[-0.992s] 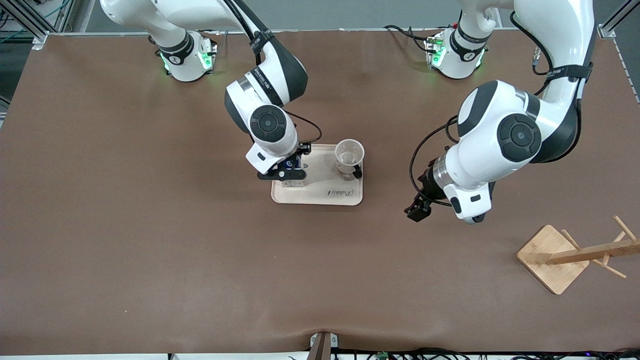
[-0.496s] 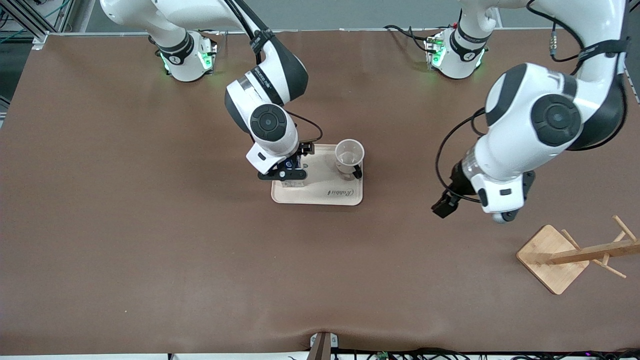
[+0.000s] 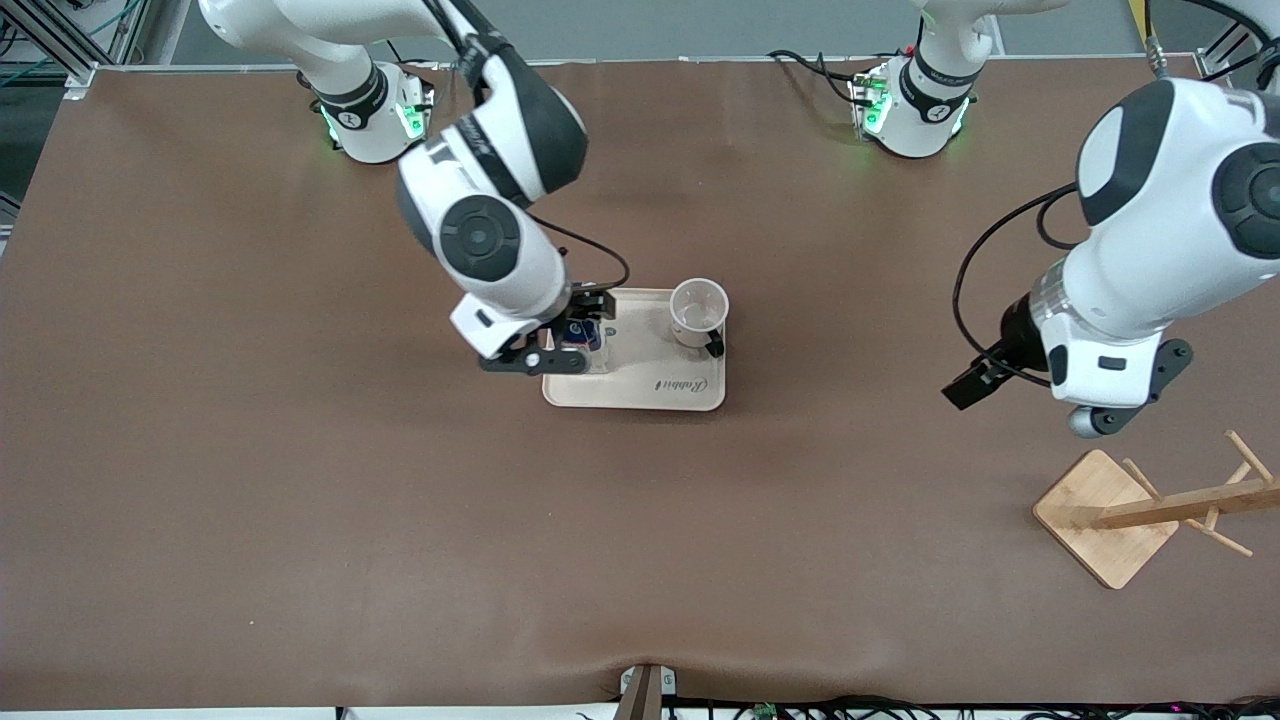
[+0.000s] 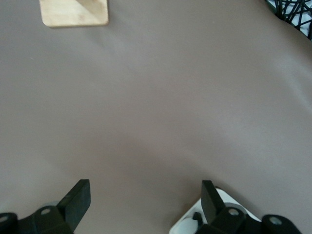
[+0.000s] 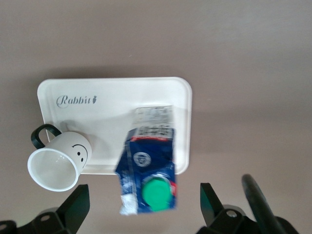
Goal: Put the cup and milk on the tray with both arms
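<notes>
While the milk carton [image 5: 148, 168] and smiley mug [image 5: 58, 161] both stand on the Rabbit tray [image 5: 112, 105], the right gripper [image 5: 144, 204] hangs over the carton with jaws spread, and the left gripper [image 4: 146, 202], fingers wide, hovers over bare table near the wooden rack [image 3: 1140, 515].

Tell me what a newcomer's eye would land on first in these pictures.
First, the cream tray mid-table, carrying the smiley cup and, beside it toward the right arm's end, the upright blue milk carton. The right claw hangs open just over the milk, holding nothing. Then the left claw, open over bare table, and the wooden rack at the left arm's end, nearer the camera.
</notes>
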### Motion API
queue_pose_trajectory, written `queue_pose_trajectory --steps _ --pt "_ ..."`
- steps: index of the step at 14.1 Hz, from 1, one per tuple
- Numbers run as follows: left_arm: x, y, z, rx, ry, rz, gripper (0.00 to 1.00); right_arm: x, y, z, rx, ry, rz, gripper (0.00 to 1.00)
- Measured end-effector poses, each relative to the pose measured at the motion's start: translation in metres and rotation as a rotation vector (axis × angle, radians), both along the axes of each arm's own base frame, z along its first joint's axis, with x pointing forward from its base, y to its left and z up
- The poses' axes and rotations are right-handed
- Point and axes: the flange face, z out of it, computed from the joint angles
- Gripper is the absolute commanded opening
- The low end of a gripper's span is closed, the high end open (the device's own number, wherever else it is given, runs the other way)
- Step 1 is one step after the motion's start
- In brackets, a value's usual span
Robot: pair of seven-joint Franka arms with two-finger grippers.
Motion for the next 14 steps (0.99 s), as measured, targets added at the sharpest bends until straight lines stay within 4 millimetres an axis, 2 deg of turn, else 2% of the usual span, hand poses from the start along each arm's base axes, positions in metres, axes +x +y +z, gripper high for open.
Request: queue_pose_trajectory --steps 3,5,8,11,14 --pt "-0.005 0.019 0.017 0.009 -0.007 -0.042 1.00 0.031 -0.050 0.052 0.012 -0.013 -0.067 1.00" --pt "-0.010 0.037 0.030 0.016 -0.012 -0.078 1.00 0.054 -0.094 0.081 0.028 -0.045 -0.132 1.00" --pt "-0.021 0.051 0.052 0.026 -0.021 -0.169 1.00 0.070 -0.159 0.116 0.041 -0.068 -0.220 1.00" --pt "-0.028 0.066 0.059 0.033 0.002 -0.227 1.00 0.074 -0.222 0.137 0.036 -0.052 -0.303 1.00" --pt "-0.029 0.072 0.063 0.033 0.000 -0.292 1.00 0.078 -0.283 0.152 0.039 -0.056 -0.382 1.00"
